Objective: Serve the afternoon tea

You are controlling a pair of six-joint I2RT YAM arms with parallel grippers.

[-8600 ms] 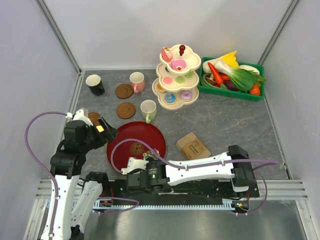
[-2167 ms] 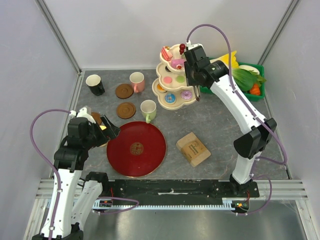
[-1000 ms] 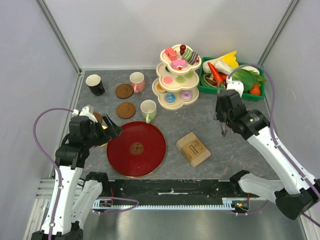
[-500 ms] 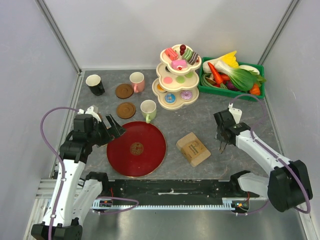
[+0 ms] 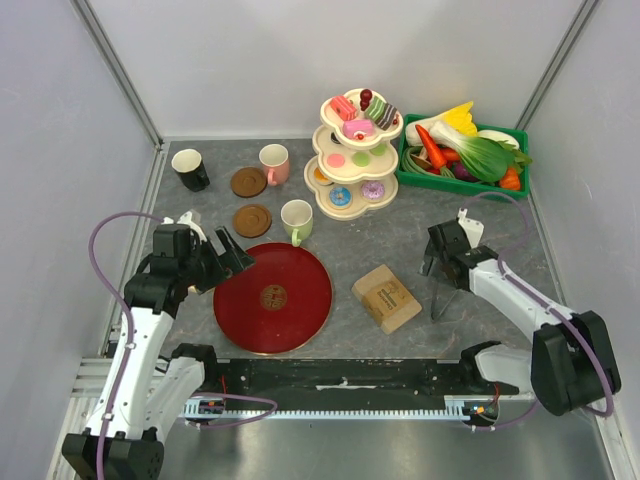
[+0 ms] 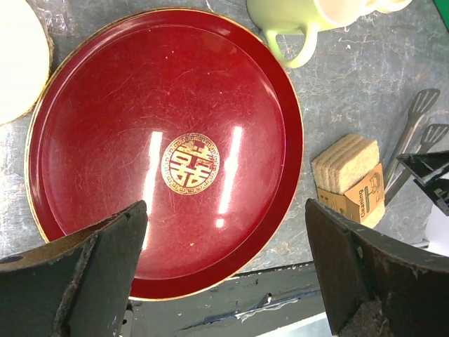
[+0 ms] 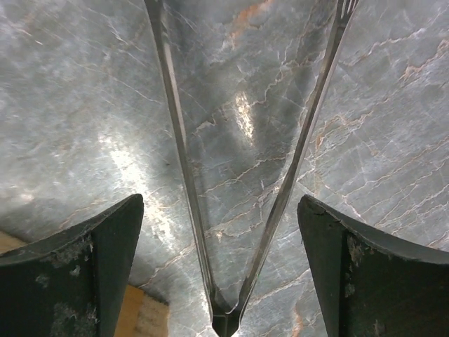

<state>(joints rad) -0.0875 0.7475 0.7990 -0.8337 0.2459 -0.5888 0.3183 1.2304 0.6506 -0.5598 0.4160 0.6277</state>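
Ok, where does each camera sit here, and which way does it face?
Top: above and behind the bases, looking down on the table; both arms show.
Left wrist: over the near left, looking down on the red tray; open left pincer at the bottom edge.
Right wrist: low, straight down on the tongs; open right pincer at the bottom corners.
Shared: both wrist views show tongs and tan block.

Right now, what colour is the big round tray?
The tray is dark red with a gold emblem at its centre, clearest in the left wrist view.
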